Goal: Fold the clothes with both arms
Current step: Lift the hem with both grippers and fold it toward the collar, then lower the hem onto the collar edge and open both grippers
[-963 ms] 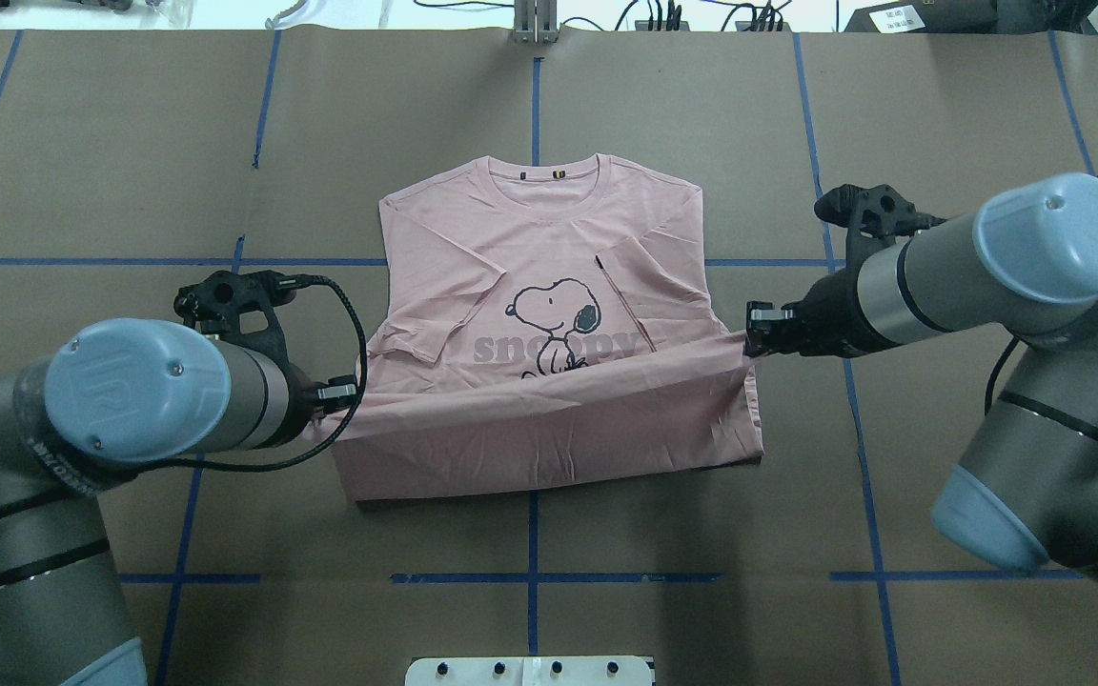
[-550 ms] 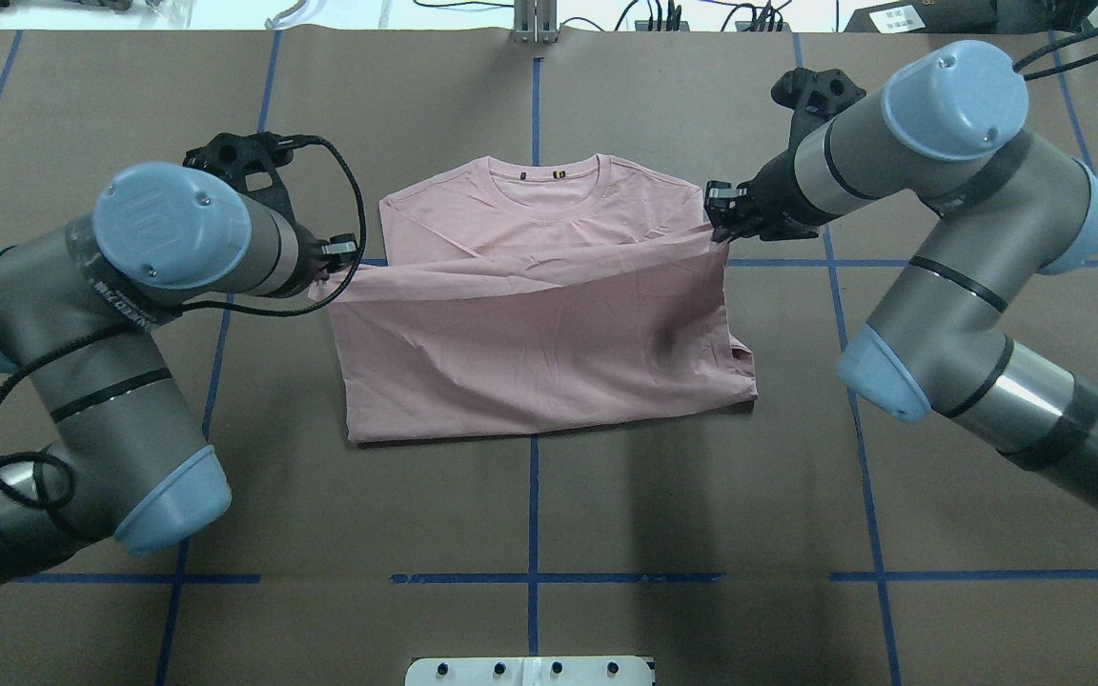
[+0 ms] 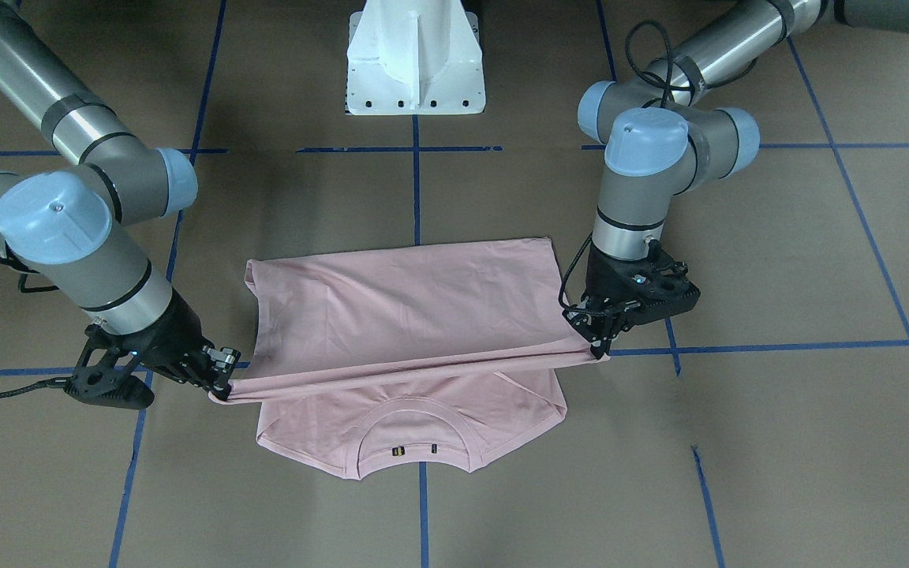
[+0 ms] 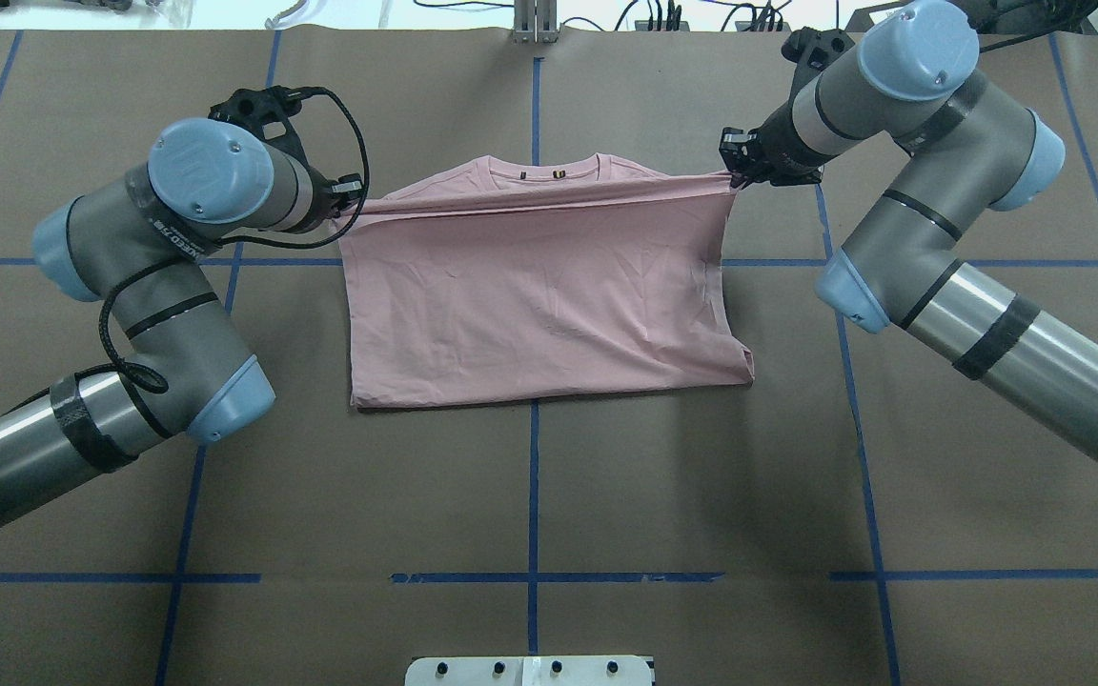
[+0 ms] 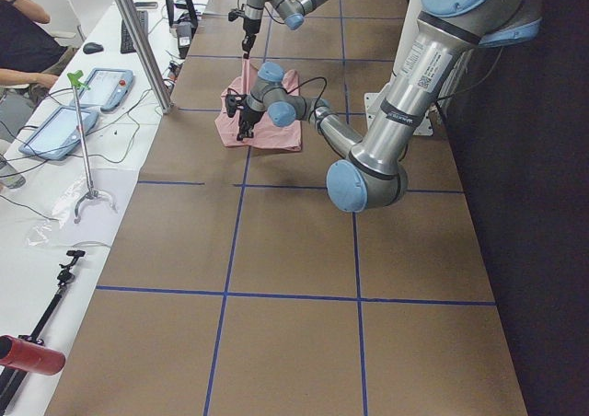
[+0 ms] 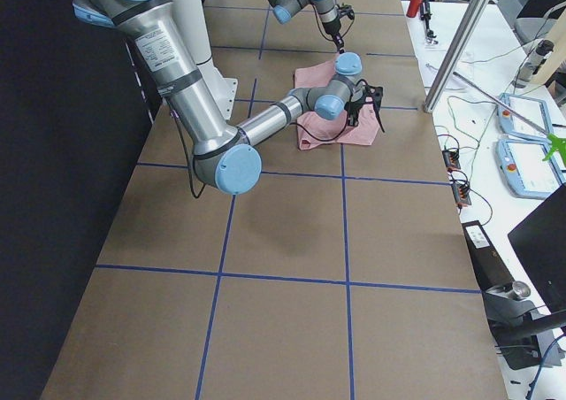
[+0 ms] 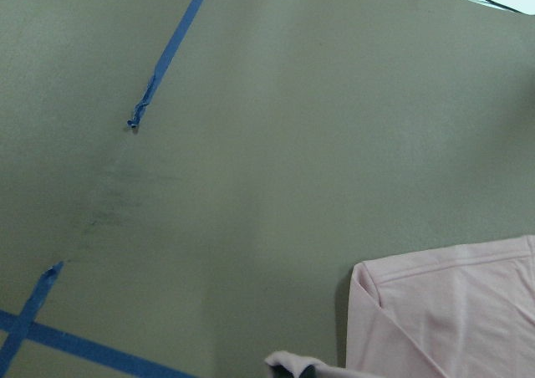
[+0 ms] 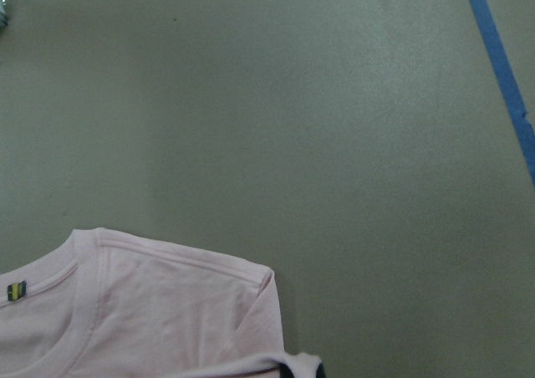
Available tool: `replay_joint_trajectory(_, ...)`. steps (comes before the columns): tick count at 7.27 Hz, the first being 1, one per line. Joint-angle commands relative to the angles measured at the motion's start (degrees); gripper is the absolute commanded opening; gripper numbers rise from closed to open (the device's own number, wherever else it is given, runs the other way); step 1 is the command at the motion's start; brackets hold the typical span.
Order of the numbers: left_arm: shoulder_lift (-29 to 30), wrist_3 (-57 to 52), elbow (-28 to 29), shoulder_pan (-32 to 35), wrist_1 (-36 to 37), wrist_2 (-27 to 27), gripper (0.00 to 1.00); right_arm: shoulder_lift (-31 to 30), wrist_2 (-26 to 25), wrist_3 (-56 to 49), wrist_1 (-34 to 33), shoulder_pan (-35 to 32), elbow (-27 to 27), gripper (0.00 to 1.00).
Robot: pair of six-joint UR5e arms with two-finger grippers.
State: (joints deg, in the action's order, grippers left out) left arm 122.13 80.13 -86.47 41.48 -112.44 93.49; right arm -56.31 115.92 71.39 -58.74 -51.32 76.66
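The pale pink T-shirt point(image 4: 539, 295) lies folded on the brown table, its lower half drawn up over the chest, so the drawing is hidden. Only the collar point(image 4: 544, 171) and shoulder strip show beyond the taut hem. My left gripper point(image 4: 351, 195) is shut on the hem's left corner, and my right gripper point(image 4: 735, 176) is shut on its right corner. From across the table, the left gripper point(image 3: 600, 347) and right gripper point(image 3: 222, 386) hold the hem stretched just above the T-shirt point(image 3: 407, 308). Each wrist view shows a pinched bit of cloth at its bottom edge and a shoulder corner point(image 8: 251, 278).
Blue tape lines point(image 4: 534, 95) grid the brown paper table. The white pedestal point(image 3: 415, 59) stands at the robot's side. A metal post point(image 4: 535, 19) rises at the far edge. A side bench with tablets point(image 5: 78, 103) and a seated person point(image 5: 23, 29) runs along there.
Both grippers have carried the hem away from the robot up to the collar. The drawing and lettering are now covered, and the near fold line has shifted farther from the robot.
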Motion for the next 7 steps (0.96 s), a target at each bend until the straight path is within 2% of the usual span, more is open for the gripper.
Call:
replay_joint_trajectory(1,1.7,0.0,5.2,0.2,-3.4,-0.2,0.0,1.8,-0.6,-0.3,1.6,-0.2,-4.2,0.0)
replay_joint_trajectory(4,4.9,0.1,9.1,0.2,-3.4,-2.7,0.0,5.4,-1.8,-0.3,1.3,0.3,-7.5,0.0)
replay_joint_trajectory(7,6.5,0.5,9.1,0.1,-2.7,-2.7,0.0,5.5,-1.8,-0.3,1.6,0.3,-7.0,0.0)
